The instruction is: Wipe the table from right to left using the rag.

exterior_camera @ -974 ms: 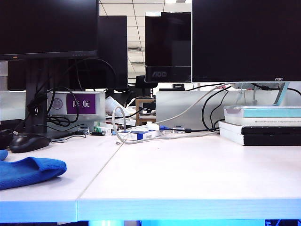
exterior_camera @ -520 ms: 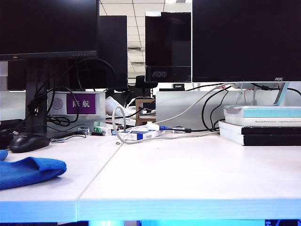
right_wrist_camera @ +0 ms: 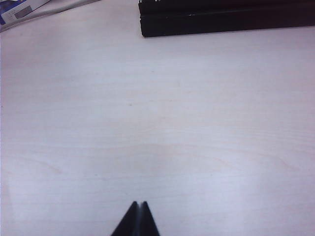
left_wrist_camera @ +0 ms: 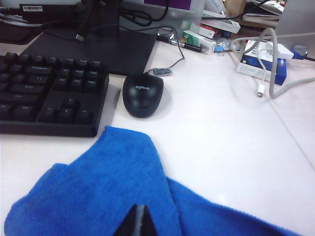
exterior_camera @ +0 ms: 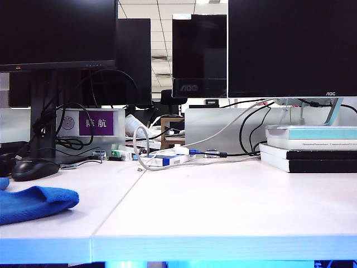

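The rag (exterior_camera: 34, 203), a bright blue microfibre cloth, lies bunched at the far left of the counter (exterior_camera: 223, 206), just in front of the black computer mouse (exterior_camera: 33, 168) and near the front edge; in the left wrist view the same rag (left_wrist_camera: 113, 191) fills the foreground, with the mouse (left_wrist_camera: 142, 94) beyond it and a black keyboard (left_wrist_camera: 49, 93) beside that. The left tool (left_wrist_camera: 138, 223) hangs over the cloth with its two fingers pressed together and nothing between them. The right tool (right_wrist_camera: 137, 221) is likewise clenched on nothing, poised over bare pale wood with the black books (right_wrist_camera: 226, 17) at the far side of its view. Neither arm shows in the exterior view. Judging by this, the wipe has either not begun or has finished: the rag sits at the left end, where a right-to-left pass would stop, and the pictures alone do not say which. If the pass is yet to come, the next move calls for a tool to part its fingers, pinch the cloth, carry it to the right side near the stacked books (exterior_camera: 309, 148), press it flat and drag it leftward, keeping clear of the white cable (exterior_camera: 142, 151) and the mouse.
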### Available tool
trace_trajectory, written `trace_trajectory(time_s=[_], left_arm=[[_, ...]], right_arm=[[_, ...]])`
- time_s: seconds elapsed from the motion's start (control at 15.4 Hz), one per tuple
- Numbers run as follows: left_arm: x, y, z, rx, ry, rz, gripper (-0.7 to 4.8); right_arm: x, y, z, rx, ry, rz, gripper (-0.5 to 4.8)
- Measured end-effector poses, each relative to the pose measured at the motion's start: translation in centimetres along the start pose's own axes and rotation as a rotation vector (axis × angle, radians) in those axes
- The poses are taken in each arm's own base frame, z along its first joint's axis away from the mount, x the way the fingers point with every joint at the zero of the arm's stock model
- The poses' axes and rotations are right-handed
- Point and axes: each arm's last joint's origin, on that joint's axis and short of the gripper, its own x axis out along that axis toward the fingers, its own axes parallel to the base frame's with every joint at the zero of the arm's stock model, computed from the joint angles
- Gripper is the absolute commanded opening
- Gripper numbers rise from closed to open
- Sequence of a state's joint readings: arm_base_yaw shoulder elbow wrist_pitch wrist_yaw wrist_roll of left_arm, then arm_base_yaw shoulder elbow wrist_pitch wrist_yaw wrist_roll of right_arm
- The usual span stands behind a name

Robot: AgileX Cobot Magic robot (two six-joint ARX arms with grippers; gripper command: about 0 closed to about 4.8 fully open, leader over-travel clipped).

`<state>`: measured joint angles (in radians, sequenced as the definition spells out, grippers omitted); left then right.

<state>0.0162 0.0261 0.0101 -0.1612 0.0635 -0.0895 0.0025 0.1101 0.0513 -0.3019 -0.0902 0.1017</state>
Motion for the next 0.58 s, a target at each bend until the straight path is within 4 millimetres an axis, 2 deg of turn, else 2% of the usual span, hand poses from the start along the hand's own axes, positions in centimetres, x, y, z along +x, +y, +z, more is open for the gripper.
trace_trajectory(time_s=[0.58], left_arm=[[-0.13,-0.74,0.12,0.014,-0.019,-0.078,-0.05]], right_arm=[[-0.02,-0.01,0.01,0.001,-0.001,-0.001,-0.05]])
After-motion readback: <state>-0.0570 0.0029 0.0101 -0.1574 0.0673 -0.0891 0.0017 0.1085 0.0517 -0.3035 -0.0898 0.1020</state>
